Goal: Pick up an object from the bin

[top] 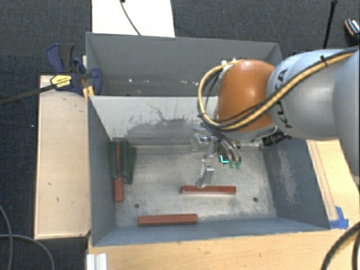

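Orange wrist cover (244, 97) hides the top of the gripper (206, 178), which hangs over the left half of a red-brown bar (216, 190) in the middle of the bin (185, 61). Touching or not, open or closed, I cannot tell. A second bar (167, 220) lies near the front wall.

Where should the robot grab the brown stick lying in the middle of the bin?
Best guess: across its thin width, near the middle of the brown stick, coming straight down from above. It lies flat, long and narrow, with bare bin floor along both long sides, so a pinch across should fit. The gripper hangs over it.
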You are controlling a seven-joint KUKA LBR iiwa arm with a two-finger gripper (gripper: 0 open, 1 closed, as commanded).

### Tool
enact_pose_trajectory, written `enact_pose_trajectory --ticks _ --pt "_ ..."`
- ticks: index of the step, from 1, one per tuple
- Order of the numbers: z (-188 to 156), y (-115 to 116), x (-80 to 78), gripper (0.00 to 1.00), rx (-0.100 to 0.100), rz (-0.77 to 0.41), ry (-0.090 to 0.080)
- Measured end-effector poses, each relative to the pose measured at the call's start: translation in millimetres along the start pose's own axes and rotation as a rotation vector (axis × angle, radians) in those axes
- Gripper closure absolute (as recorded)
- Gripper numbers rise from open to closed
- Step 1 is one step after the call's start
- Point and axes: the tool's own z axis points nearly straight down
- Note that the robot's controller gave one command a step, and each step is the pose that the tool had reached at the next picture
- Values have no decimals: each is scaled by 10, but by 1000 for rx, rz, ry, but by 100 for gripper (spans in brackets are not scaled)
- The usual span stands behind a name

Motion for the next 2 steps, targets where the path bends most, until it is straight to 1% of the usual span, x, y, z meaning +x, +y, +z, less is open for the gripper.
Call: enact_pose_trajectory --ticks 1,2 --pt "705 -238 436 0 2 -10 3" --pt "662 -224 401 100 0 -7 -7"
